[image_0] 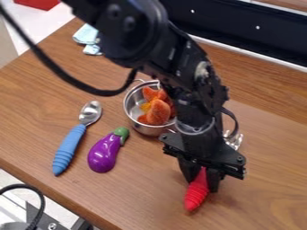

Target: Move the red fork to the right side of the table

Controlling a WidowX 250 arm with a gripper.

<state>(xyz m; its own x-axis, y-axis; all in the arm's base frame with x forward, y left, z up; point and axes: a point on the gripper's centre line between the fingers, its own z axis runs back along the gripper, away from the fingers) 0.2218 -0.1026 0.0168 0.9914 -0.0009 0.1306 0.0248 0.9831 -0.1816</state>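
The black gripper (203, 179) hangs low over the right half of the wooden table (264, 202), shut on the handle of the red fork (196, 193). The ridged red handle sticks out below the fingers toward the front edge. Metal tines show behind the gripper, on its upper right, while the middle of the fork is hidden by the gripper. From these frames I cannot tell whether the fork touches the table.
Left of the arm stands a metal pot (133, 112) holding an orange plush item (158, 111). A purple eggplant (105, 152) and a blue-handled spoon (69, 146) lie further left. A light blue cloth (87, 36) is near the back left edge.
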